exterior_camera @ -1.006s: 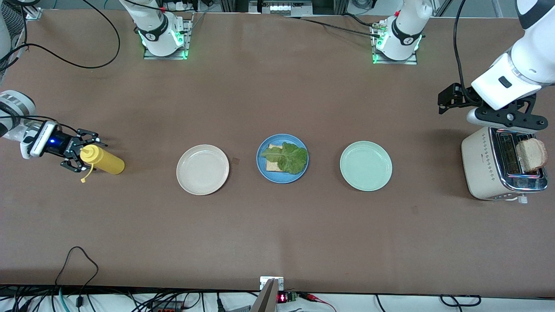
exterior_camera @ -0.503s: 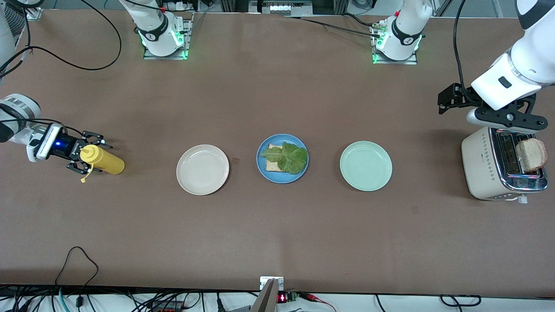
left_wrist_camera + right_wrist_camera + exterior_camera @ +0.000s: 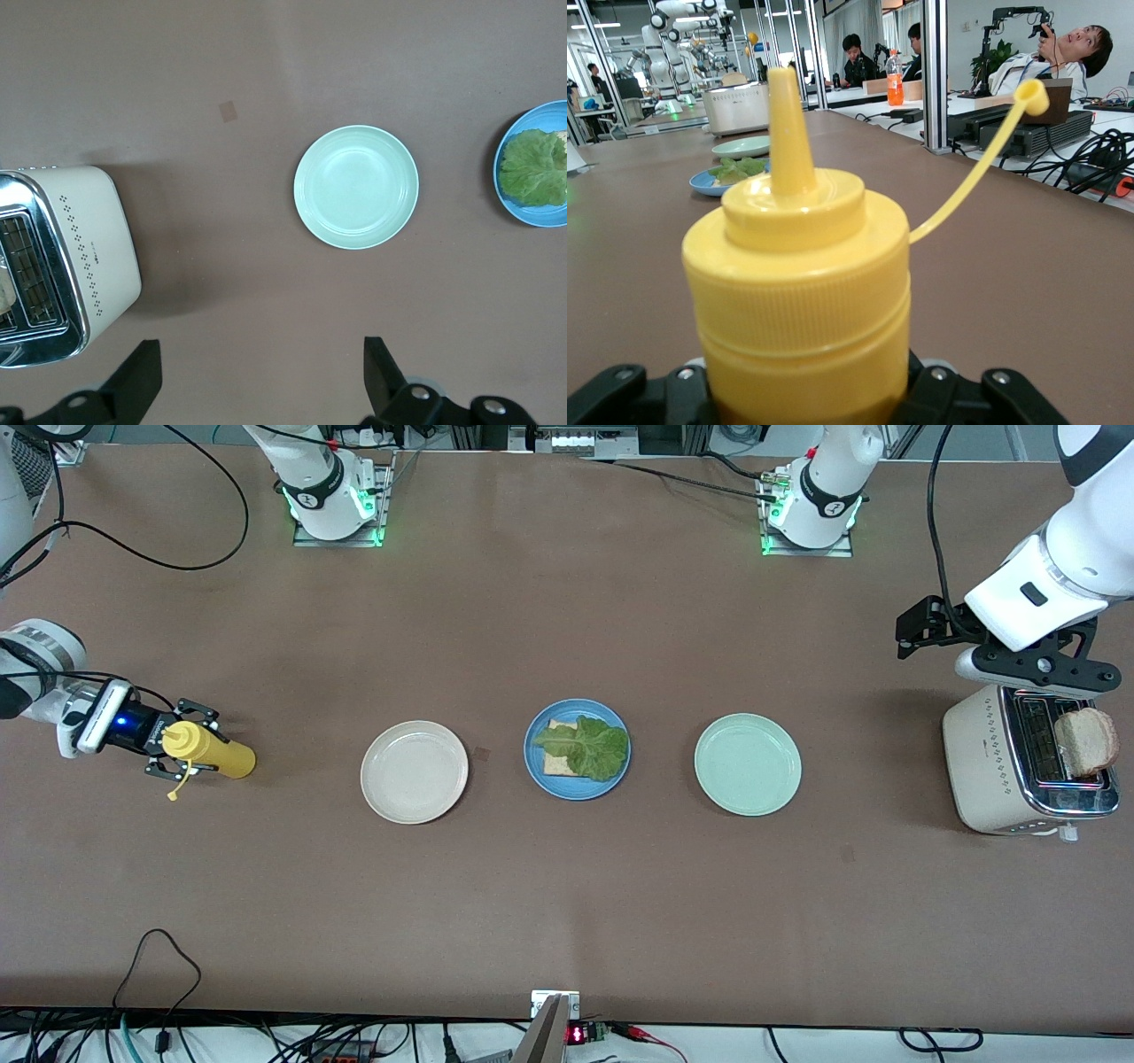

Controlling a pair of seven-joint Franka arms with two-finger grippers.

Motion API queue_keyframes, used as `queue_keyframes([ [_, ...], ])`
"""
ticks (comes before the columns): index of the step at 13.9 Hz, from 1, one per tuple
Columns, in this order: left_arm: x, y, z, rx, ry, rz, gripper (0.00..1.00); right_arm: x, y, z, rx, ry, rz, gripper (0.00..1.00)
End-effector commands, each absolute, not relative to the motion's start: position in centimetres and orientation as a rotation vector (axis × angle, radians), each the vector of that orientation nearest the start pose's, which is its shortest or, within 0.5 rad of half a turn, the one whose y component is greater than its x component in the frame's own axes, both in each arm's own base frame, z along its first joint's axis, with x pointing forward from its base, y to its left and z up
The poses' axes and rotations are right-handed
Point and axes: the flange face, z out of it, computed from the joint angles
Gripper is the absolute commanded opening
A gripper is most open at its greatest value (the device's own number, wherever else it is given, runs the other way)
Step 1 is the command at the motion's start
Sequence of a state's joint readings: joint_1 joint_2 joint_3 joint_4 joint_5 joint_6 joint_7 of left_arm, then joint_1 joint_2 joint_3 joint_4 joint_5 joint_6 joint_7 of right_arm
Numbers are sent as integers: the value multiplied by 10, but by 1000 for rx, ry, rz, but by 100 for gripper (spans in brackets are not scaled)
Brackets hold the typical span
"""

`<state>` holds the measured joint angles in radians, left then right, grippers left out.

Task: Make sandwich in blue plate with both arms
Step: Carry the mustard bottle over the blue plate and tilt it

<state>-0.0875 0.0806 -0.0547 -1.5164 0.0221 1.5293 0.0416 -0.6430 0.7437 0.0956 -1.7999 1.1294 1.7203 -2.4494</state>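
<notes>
Right gripper point(image 3: 182, 750) at the right arm's end of the surface: jaws have narrowed over the last second onto the cap end of the yellow squeeze bottle point(image 3: 213, 752), which stands upright; full clamp cannot be confirmed. Judgement: sauce step starting.

Blue plate point(image 3: 577, 749) sits mid-surface between beige plate point(image 3: 414, 771) and pale green plate point(image 3: 748, 764), carrying one bread slice point(image 3: 555, 765) under lettuce point(image 3: 589, 747). Second slice point(image 3: 1086, 741) stands in the toaster point(image 3: 1019, 771).

Left gripper point(image 3: 257, 381) waits over the toaster, unmoved, jaws wide apart.

Right wrist view shows the bottle's nozzle point(image 3: 788, 133) uncapped, tethered cap point(image 3: 1031, 96) swung aside. Left wrist view shows nothing between its jaws.
</notes>
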Motion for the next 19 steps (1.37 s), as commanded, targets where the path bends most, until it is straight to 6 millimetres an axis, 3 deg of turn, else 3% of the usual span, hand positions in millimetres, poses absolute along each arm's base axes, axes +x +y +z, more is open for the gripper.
queue_keyframes([
  [1, 569, -81, 607, -3114, 294, 126, 100, 572, -215, 192, -1721, -1326, -1154, 0],
  [3, 563, -80, 608, -3111, 284, 174, 100, 595, -191, 238, -1791, -1465, -1046, 0],
  [6, 558, -80, 608, -3104, 290, 231, 100, 635, -109, 306, -1891, -1696, -839, 0],
  [11, 557, -80, 612, -3106, 283, 231, 100, 665, 44, 342, -2012, -2049, -511, 0],
  [14, 559, -82, 612, -3108, 286, 222, 100, 652, 156, 349, -2101, -2110, -305, 0],
  [17, 559, -89, 610, -3106, 305, 224, 100, 635, 240, 355, -2205, -2109, -229, 0],
  [19, 560, -92, 607, -3106, 312, 229, 100, 624, 301, 346, -2223, -2175, -180, 0],
])
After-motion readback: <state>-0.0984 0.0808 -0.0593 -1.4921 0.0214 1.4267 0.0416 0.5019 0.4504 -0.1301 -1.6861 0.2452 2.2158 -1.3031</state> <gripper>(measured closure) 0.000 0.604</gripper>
